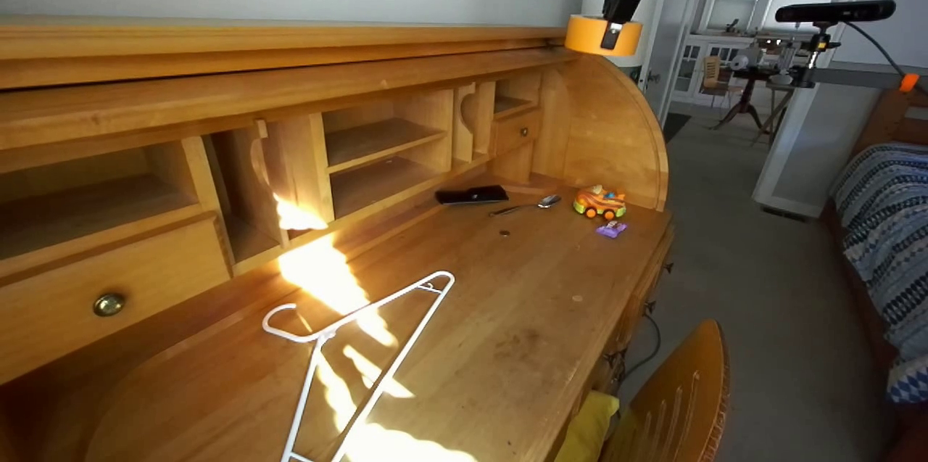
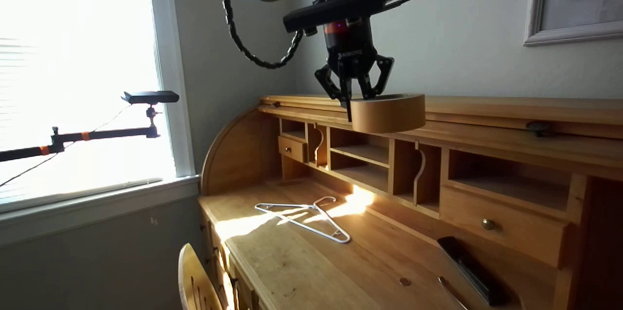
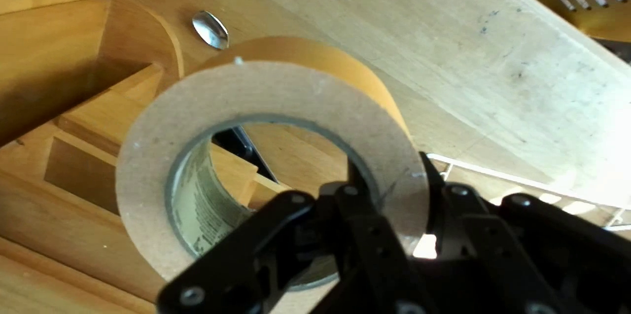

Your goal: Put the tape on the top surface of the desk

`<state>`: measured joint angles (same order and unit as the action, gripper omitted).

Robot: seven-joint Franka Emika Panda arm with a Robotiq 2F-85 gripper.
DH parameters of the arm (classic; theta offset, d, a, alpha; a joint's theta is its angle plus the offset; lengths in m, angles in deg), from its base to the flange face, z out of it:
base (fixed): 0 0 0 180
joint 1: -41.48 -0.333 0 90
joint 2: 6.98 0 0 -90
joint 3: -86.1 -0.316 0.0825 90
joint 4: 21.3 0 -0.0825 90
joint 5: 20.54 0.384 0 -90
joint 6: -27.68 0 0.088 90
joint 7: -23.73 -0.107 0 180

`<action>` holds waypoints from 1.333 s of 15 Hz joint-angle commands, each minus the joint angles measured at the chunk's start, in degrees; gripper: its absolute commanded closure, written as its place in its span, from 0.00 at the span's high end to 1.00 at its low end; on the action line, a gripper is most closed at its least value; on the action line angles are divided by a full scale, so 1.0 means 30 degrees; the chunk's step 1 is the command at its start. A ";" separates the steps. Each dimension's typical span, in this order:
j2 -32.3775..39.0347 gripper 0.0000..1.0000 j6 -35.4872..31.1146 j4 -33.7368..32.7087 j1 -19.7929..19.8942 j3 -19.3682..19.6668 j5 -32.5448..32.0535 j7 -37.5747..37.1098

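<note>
Hanger point(image 1: 373, 308) lies lower left of centre on the counter point(image 1: 507, 295) in an exterior view; rightward come a spoon point(image 1: 549, 201) (bowl end shining) and an orange toy car point(image 1: 599, 202); at upper right is the tape point(image 1: 585, 37), held aloft by the pincer point(image 1: 613, 28), which grips the ring astride its wall.

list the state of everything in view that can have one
Tape: held in the air, roughly level
Tool: closed on the tape's wall
Desk: roll-top open
Knobbed drawers: look shut
Hanger: lying flat, partly sunlit
Spoon: lying on the desk
Toy car: upright on its wheels
Black object: lying flat
Purple packet: too small to tell if opened
</note>
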<state>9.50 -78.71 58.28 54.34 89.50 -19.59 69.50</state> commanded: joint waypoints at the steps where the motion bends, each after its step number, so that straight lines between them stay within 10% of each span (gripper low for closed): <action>1: 0.2521 0.07 0.3367 -0.4595 -0.0355 -0.0186 -0.0438 0.1175; 15: 0.8914 0.07 0.4528 -1.5882 -0.0586 -0.0579 0.0470 0.0552; 16: 0.7268 0.26 0.3654 -1.2845 -0.0680 -0.0420 0.0129 0.0973; 20: 0.8208 0.26 0.3737 -1.4398 -0.0678 -0.0504 0.0190 0.0788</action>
<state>34.14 -67.49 15.07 52.31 87.98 -19.02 71.86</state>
